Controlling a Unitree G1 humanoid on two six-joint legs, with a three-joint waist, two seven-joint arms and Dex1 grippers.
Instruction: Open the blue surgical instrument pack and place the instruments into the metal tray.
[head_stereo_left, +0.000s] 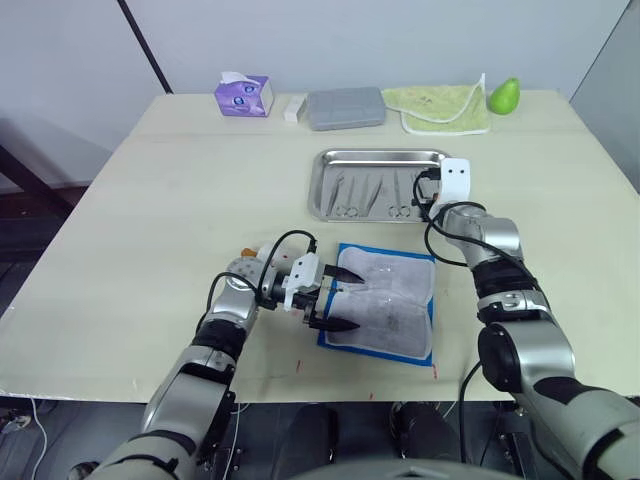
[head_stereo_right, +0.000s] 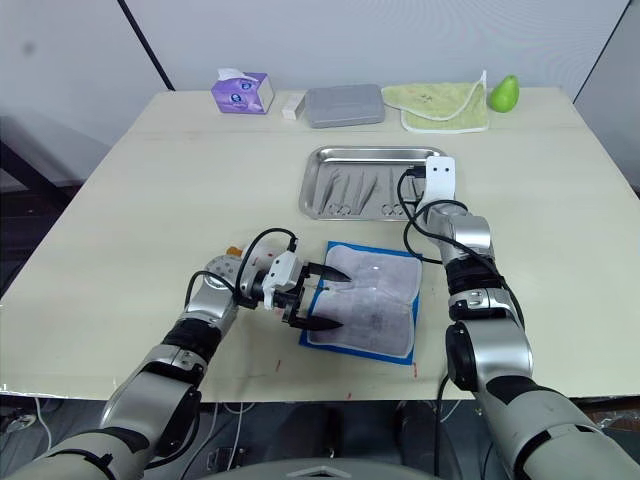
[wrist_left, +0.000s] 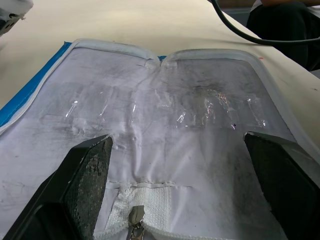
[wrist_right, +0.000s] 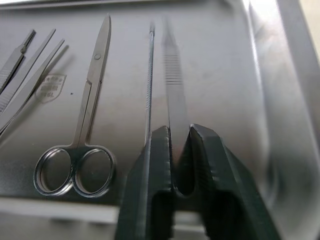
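I see a pale wooden counter (head_stereo_left: 150, 220) filling most of the head view, with a grey wall behind it along the top of the frame. Just right of centre sits the metal tray (head_stereo_left: 325, 160), and directly below it, toward the lower middle, the blue surgical instrument pack (head_stereo_left: 385, 300) lies unfolded, pale lining up, blue edge showing around it. Along the top edge I make out a grey rectangular case (head_stereo_left: 345, 107), a yellow-green cloth (head_stereo_left: 437, 105) to its right, a green pear-shaped object (head_stereo_left: 504, 95) at the upper right, and a purple tissue box (head_stereo_left: 243, 95) to the left of the case.

My left claw (head_stereo_left: 337, 299) hangs at the pack's left edge, its fingers spread wide over the lining; in the wrist view a zipper pull (wrist_left: 135, 218) sits between them. My right claw (wrist_right: 178, 145) is at the tray's right end, closed on a thin pair of tweezers (wrist_right: 170, 75) whose tip reaches across the tray floor. The instruments (head_stereo_left: 375, 192) lie in the tray: scissors (wrist_right: 82, 135) with ring handles beside the tweezers, more slim tools further left.
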